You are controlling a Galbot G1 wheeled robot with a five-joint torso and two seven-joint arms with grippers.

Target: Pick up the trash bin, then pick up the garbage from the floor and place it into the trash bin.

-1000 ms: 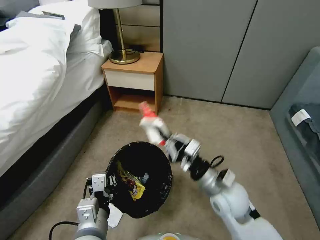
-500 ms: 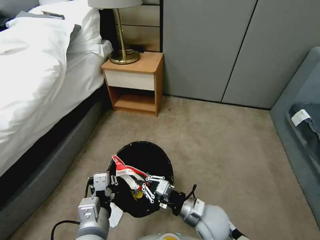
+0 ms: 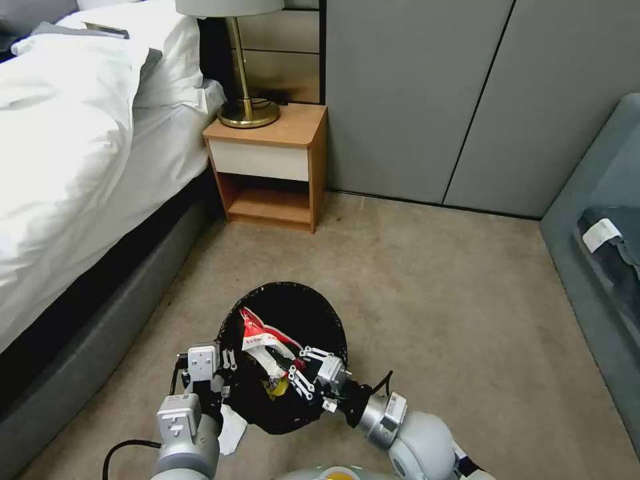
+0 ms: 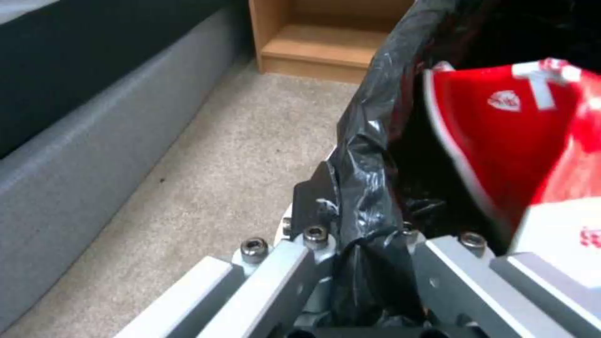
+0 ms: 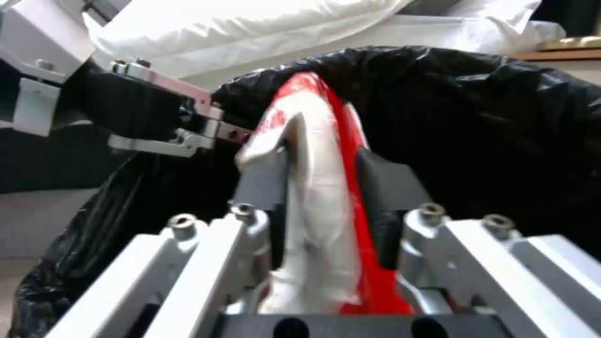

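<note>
Wrapper [image 5: 326, 197] between right gripper [image 5: 322, 188] fingers [image 5: 388, 188], inside trash bin [image 3: 327, 313].

The black-lined trash bin [image 3: 313, 320] sits at six o'clock, mouth open. A red-and-white snack wrapper [image 3: 263, 337] stands inside it over a yellow wrapper [image 3: 275, 387].

The beige carpeted floor [image 3: 427, 293] is occupied by a wooden nightstand [image 3: 270, 167] against the wall, a bed [image 3: 80, 200] beside it, and a grey sofa [image 3: 600, 267] opposite.

beige carpet [image 3: 427, 280], wooden nightstand [image 3: 270, 167] (brass lamp [image 3: 243, 73] on top) beside white bed [image 3: 80, 147].
</note>
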